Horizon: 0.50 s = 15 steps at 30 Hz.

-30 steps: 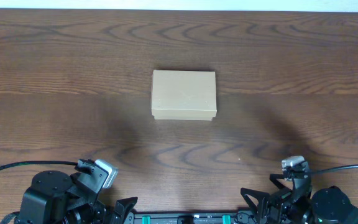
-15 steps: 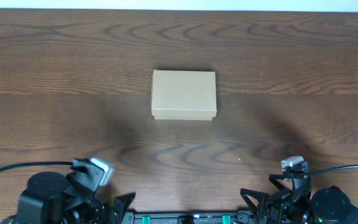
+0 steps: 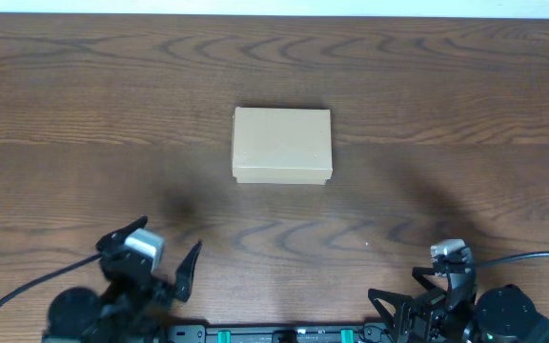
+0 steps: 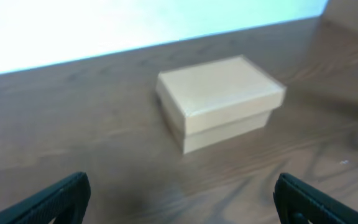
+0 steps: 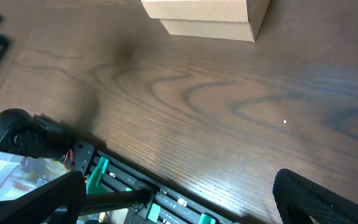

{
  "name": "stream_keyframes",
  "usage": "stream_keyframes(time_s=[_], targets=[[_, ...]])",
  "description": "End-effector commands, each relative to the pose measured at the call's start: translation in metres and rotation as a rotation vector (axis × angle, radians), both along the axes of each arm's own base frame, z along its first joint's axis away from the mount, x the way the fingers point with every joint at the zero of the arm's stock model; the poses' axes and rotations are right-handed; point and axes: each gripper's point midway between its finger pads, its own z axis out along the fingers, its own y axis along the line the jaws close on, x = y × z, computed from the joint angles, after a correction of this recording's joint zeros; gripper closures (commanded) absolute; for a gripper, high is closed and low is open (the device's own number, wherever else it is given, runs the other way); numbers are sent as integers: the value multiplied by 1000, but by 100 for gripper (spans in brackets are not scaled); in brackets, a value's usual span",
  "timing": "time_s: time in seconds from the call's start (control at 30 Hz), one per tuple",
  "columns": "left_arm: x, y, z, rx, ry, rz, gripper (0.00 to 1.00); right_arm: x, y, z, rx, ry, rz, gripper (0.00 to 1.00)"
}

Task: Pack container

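The container [image 3: 281, 145] is a plain tan cardboard box with its lid shut, lying in the middle of the wooden table. It also shows in the left wrist view [image 4: 219, 99] and at the top of the right wrist view [image 5: 207, 15]. My left gripper [image 3: 155, 255] is open and empty, raised near the table's front edge, well short of the box and facing it [image 4: 182, 205]. My right gripper [image 3: 403, 300] is open and empty at the front right edge, over the rail [image 5: 179, 205]. No pens show in any view.
The dark wooden table [image 3: 446, 191] stretches around the box. A black rail with green clips [image 5: 166, 202] runs along the front edge. Cables trail from both grippers at the bottom corners.
My left arm has come forward from the front edge onto the table, its open fingers now pointing towards the box. The right arm and the box have not moved.
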Motion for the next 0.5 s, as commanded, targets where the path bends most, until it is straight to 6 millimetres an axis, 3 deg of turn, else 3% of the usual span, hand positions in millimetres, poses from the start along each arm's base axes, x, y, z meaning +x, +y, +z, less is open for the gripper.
stream_keyframes(time_s=[0.0,0.33,0.47], targets=[[16,4,-31,-5,-1,41,5,-3,2,-1,7,7,15,1],[55,14,-99,-70,-7,143,5,-3,2,-1,7,7,15,1],[59,21,-97,-72,-25,183,5,-3,2,-1,7,7,15,1]])
